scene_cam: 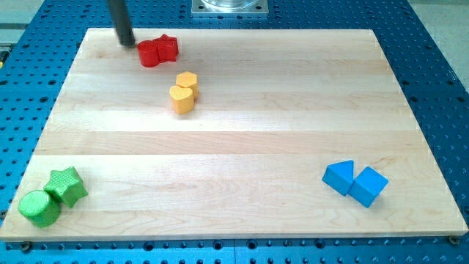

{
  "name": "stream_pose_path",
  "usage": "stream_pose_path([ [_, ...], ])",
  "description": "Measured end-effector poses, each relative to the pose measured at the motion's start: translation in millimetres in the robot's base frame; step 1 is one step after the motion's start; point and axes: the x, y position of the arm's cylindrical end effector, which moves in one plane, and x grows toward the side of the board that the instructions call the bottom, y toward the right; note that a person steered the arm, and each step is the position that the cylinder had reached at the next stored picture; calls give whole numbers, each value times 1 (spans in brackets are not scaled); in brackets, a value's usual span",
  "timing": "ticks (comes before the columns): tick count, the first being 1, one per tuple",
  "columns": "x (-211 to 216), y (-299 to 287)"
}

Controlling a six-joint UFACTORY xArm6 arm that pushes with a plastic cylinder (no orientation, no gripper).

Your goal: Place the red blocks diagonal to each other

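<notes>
Two red blocks touch each other near the view's top left: a red cylinder (149, 53) on the left and a red star (168, 48) just right of it and slightly higher. My tip (127, 42) rests on the board just left of and slightly above the red cylinder, a small gap apart from it. The dark rod rises from the tip toward the view's top.
A yellow hexagon (187, 81) and a yellow heart (182, 98) touch below the red blocks. A green star (67, 185) and a green cylinder (39, 207) sit at the bottom left. Two blue blocks (355, 182) touch at the bottom right. The wooden board (242, 132) lies on a blue perforated table.
</notes>
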Motion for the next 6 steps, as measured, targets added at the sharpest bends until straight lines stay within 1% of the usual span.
stream_pose_path([
  [1, 10, 46],
  [2, 47, 50],
  [3, 33, 77],
  [4, 15, 122],
  [5, 46, 94],
  [6, 61, 43],
])
